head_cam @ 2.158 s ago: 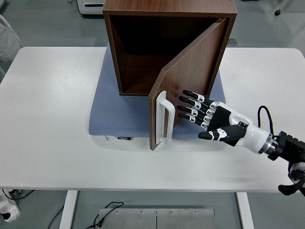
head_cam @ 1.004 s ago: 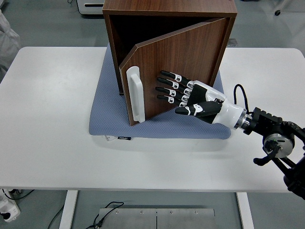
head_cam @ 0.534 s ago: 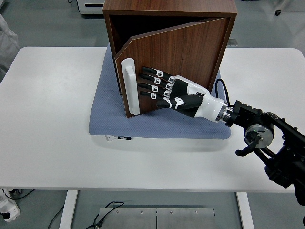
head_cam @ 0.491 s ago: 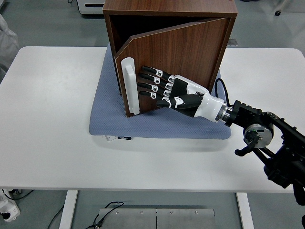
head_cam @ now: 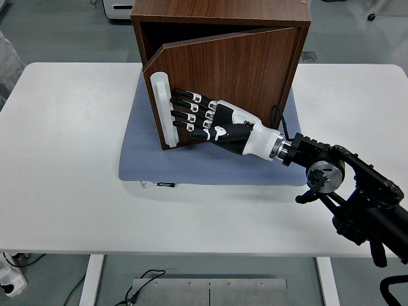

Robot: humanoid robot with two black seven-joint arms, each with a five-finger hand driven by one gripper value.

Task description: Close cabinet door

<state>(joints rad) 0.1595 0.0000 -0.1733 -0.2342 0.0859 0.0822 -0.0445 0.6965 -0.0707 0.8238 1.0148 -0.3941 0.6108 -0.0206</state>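
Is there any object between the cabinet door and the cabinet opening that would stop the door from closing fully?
Nothing visible blocks it. The right robot hand presses flat on the door, and the narrow gap left at the cabinet shows only dark interior.

Standing on a mat [head_cam: 137, 162] toward the far middle of the table [head_cam: 64, 191]: a cabinet [head_cam: 220, 13], its door [head_cam: 226, 76] hinged at the cabinet's right side and nearly shut, a narrow gap left along the cabinet's top and left. Mounted upright by the door's left edge: a handle [head_cam: 162, 108]. Laid flat against the door front just right of the handle, reaching in from the cabinet's right: the right hand [head_cam: 210, 121].
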